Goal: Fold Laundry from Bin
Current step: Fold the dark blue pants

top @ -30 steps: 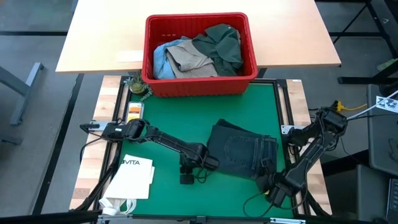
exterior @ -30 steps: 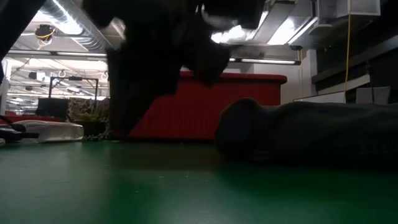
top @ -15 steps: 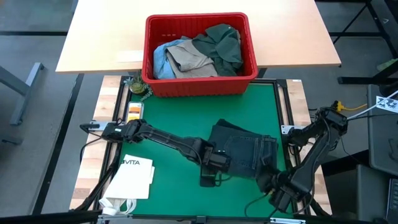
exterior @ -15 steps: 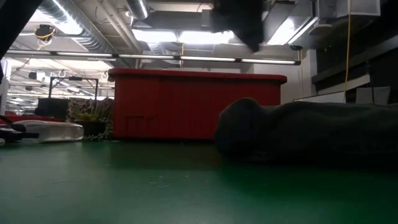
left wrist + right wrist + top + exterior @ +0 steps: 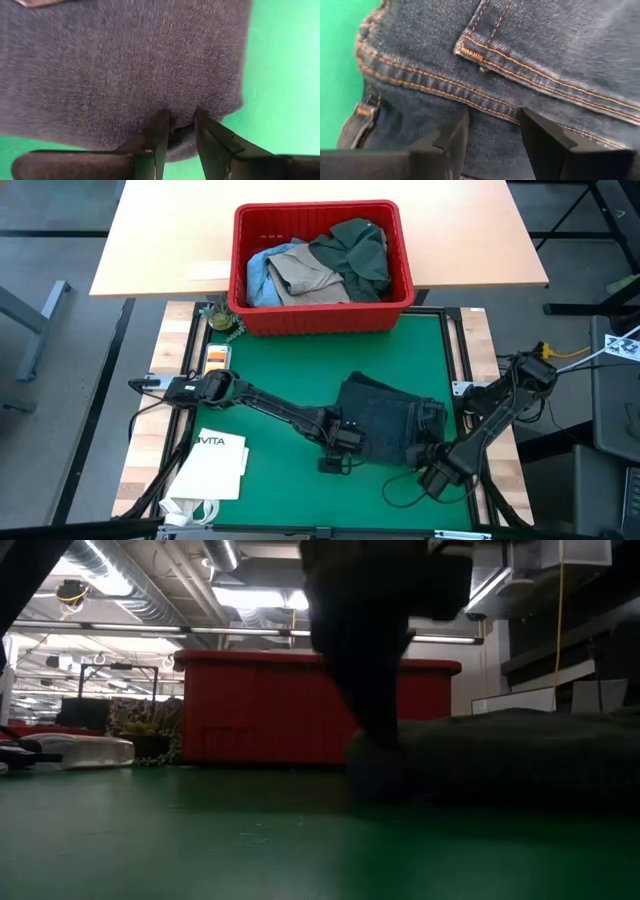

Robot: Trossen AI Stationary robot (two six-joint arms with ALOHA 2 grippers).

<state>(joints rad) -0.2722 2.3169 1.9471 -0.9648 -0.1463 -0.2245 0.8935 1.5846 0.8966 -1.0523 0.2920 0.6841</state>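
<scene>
A folded pair of dark denim trousers lies flat on the green mat. My left gripper points steeply down at their near left corner, shut on the cloth. In the low view it stands on their left end. My right gripper stands open over their near right corner. The red bin stands at the mat's far edge with the rest of the laundry: light blue, khaki and dark green garments. My left gripper has a small bulge of denim between its two fingers, at the rounded folded edge by the trousers' near left corner. The fingers come steeply from above. The trousers lie flat on the mat, puckered around the fingertips. My right gripper sets its open fingertips on the denim just below the stitched waistband seam, near a pocket corner. It comes steeply from above. The cloth lies flat and unpuckered between the fingers; nothing is pinched.
A white paper bag printed VITA lies at the mat's near left. A small plant and an orange-labelled item sit left of the bin. A tan tabletop carries the bin's far part. A cable loops near the front edge.
My left gripper has gone from the mat left of the trousers toward the right, tipped more steeply down and come onto their near left corner; that rounded end now sits lower. My right gripper swung toward the near edge, then back left onto the near right corner.
</scene>
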